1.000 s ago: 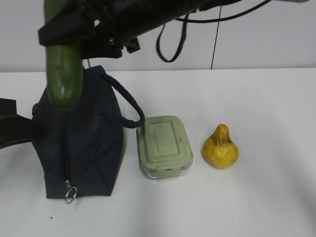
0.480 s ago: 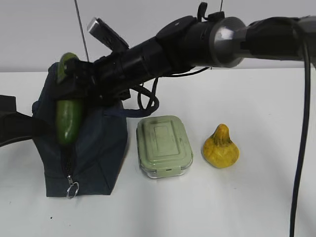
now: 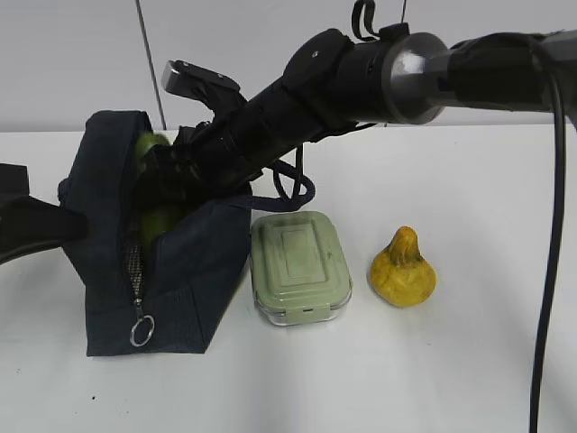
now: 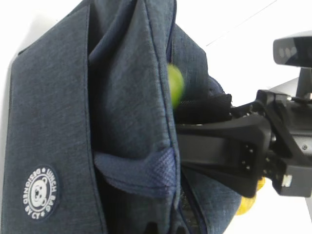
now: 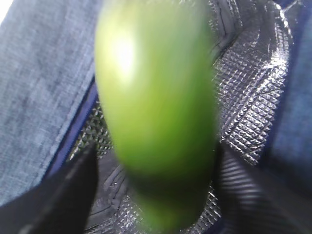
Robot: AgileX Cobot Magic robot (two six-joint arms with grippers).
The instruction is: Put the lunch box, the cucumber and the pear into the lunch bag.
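The navy lunch bag [image 3: 194,280] stands at the left with its mouth open. My right gripper [image 3: 171,176] reaches across and is opening around the green cucumber [image 3: 151,149], whose lower half is inside the bag. In the right wrist view the cucumber [image 5: 156,107] hangs over the bag's silver lining [image 5: 253,112]. My left gripper [image 3: 63,224] is at the bag's left side and seems shut on the fabric; its wrist view shows the bag [image 4: 53,122] and the cucumber's tip [image 4: 174,85]. The lunch box [image 3: 299,266] and the yellow pear [image 3: 403,271] lie on the table right of the bag.
The bag's zipper ring pull [image 3: 141,330] hangs at its front end. A handle loop [image 3: 293,194] sticks out over the lunch box's far side. The right arm [image 3: 406,72] spans the table above the lunch box. Cables hang at the back.
The right gripper has come down with the cucumber, from well above the bag into its opening. The bag's mouth now gapes wider.
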